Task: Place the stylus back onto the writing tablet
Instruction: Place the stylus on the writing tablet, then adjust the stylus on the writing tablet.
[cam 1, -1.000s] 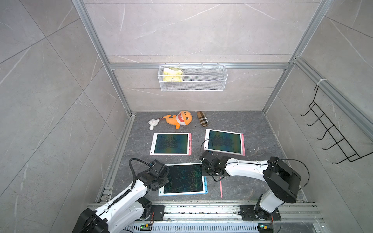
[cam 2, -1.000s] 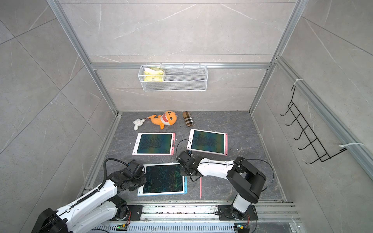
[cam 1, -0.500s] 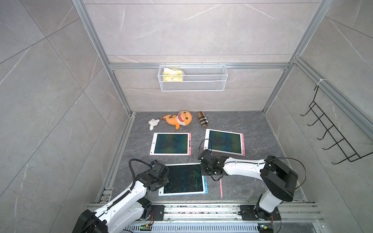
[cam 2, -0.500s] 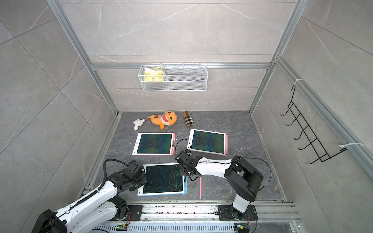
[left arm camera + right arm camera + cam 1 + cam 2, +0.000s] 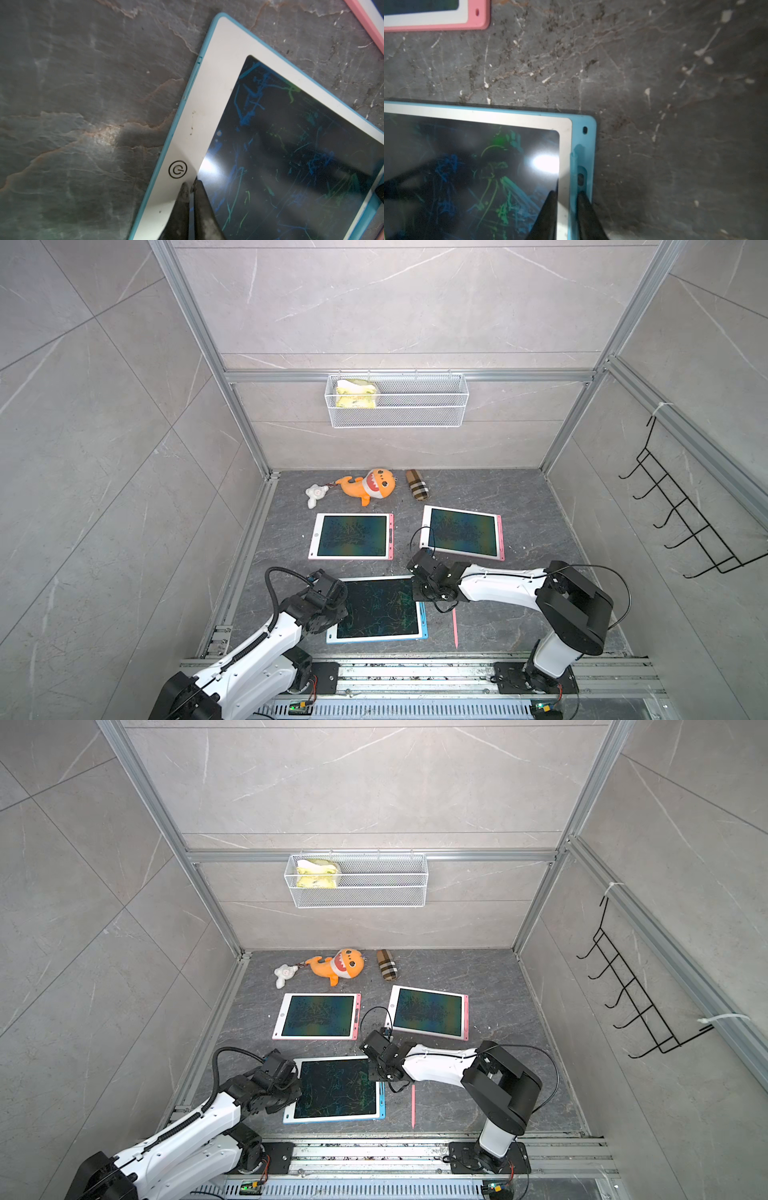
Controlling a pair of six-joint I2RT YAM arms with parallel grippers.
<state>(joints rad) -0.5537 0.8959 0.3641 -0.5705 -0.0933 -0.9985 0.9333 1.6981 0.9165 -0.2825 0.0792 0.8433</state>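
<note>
Now: blue stylus (image 5: 574,160) lies in the slot on the right edge of the near blue writing tablet (image 5: 376,612). Right gripper (image 5: 566,194) straddles it, jaws parted. Left gripper (image 5: 191,184) closed, tips at the left bezel. Pink stylus (image 5: 455,626) on floor nearby.

Bare floor (image 5: 498,635) is left open right of the pink pen (image 5: 455,626). Farther back, passage is narrowed by pink tablets (image 5: 352,536) and toys (image 5: 368,486).

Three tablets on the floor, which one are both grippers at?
The blue-framed tablet, nearest the robot's base: left gripper over its button edge, right gripper over the opposite edge. The pink-framed tablets lie farther back, untouched.
</note>
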